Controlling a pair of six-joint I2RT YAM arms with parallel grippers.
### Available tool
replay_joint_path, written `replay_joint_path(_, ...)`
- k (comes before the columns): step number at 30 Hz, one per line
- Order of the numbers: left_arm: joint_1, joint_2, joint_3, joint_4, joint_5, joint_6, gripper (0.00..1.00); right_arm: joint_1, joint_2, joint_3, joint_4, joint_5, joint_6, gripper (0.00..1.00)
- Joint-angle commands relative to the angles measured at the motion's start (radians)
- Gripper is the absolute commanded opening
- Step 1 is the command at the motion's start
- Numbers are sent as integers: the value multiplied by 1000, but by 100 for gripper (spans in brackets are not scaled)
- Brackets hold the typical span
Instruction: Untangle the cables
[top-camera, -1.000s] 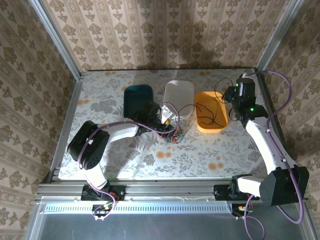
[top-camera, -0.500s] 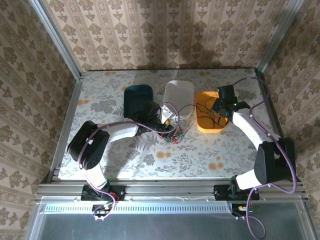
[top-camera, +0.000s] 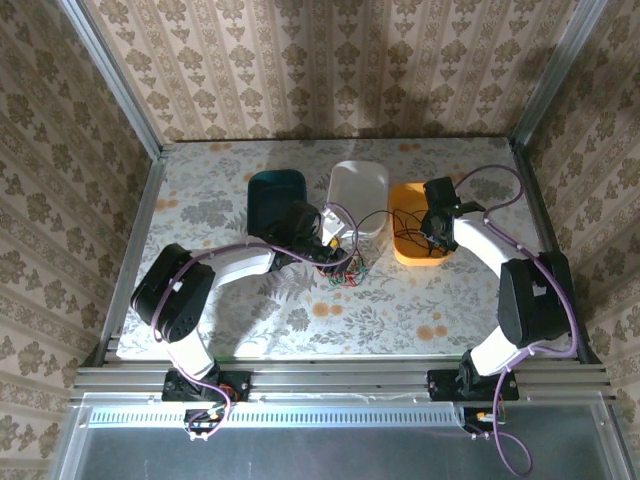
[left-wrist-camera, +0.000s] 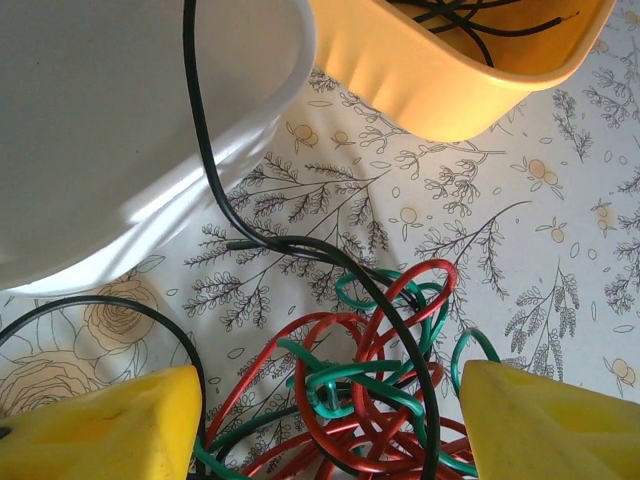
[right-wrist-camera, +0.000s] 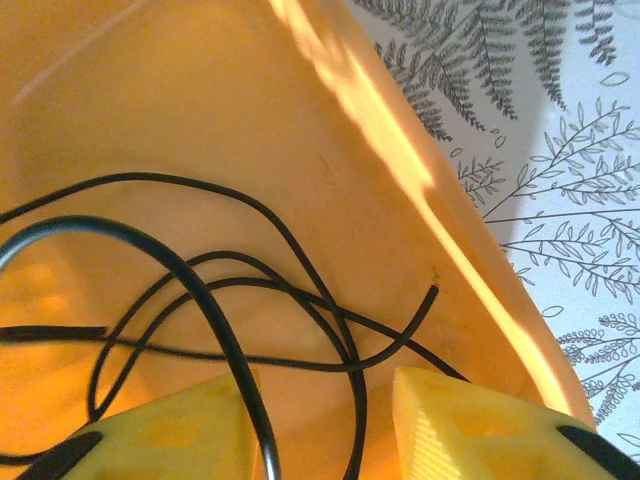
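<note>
Fingers (left-wrist-camera: 100, 425) of the left gripper (left-wrist-camera: 328, 400) stand wide astride the tangled cables (left-wrist-camera: 375, 330); right gripper (right-wrist-camera: 325, 395), narrowly parted, hangs over black strands (right-wrist-camera: 250, 215) in the orange tray (right-wrist-camera: 150, 80).

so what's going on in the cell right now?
Right gripper is open over the orange tray, where loose black wires lie. Left gripper hovers open over the tangle of red, green and black cables on the table, beside the white tray. The knot is not yet undone.
</note>
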Motion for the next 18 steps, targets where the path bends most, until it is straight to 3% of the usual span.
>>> replay_joint_path(1,-1,-26,17,0,-1,-9,70,20,-87,36,14,46,-35,43)
replay_joint_path(9,-1,-44,1,18,-2,-21,70,121,-82,116,11,6,-178,45)
replay_joint_path(16,-1,-64,-27,11,-4,-21,68,198,7,161,115,-461,-316,44)
replay_joint_path(18,0,-68,-37,9,-7,-23,66,220,64,189,97,-542,-324,44)
